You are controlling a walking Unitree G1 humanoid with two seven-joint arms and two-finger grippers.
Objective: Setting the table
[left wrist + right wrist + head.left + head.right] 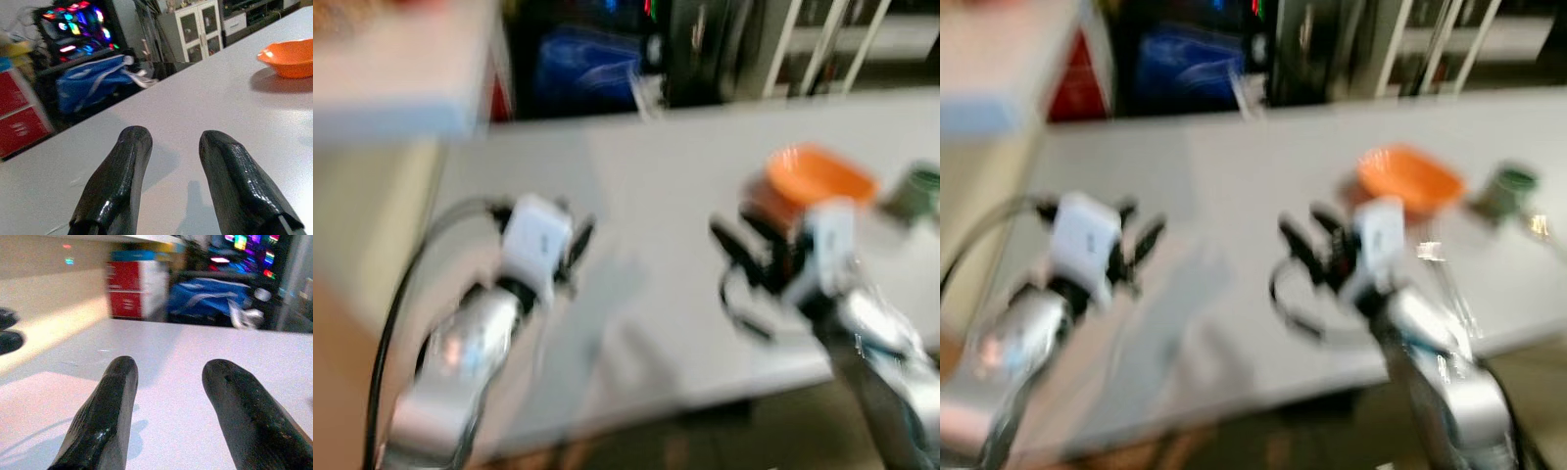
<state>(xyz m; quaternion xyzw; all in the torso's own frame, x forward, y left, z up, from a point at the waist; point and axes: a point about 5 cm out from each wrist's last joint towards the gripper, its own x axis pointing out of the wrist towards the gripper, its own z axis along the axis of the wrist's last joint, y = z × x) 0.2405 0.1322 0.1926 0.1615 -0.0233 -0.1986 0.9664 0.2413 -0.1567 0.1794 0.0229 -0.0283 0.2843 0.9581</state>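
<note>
On the pale grey surface (685, 255) before the robot, an orange bowl (818, 176) sits toward the far right, upright and empty as far as the blur allows, and a small dark green thing (915, 191), too smeared to name, stands just beyond it to the right near the edge. Both head views are blurred. Over the left part of the surface the left gripper (576, 245) hangs on its silver arm, its white wrist block just behind it, and its fingers (122, 181) stand apart with a clear gap between them and nothing held; from its wrist camera the bowl (291, 58) lies well ahead and off to one side, apart from the fingers. Toward the right, the right gripper (736, 257) is held above the surface just on the near side of the bowl, the white wrist block partly covering the bowl's front rim in the head views; whether it touches the bowl cannot be told. Its fingers (105, 416) are likewise spread, with bare surface showing in the gap and nothing between them. Beyond the far edge of the surface lie a blue bag (210, 296) and a red and white box (132, 296), with coloured lights (73, 27) glowing in the dark behind them, and a white cabinet with glass doors (198, 29) stands farther along.
</note>
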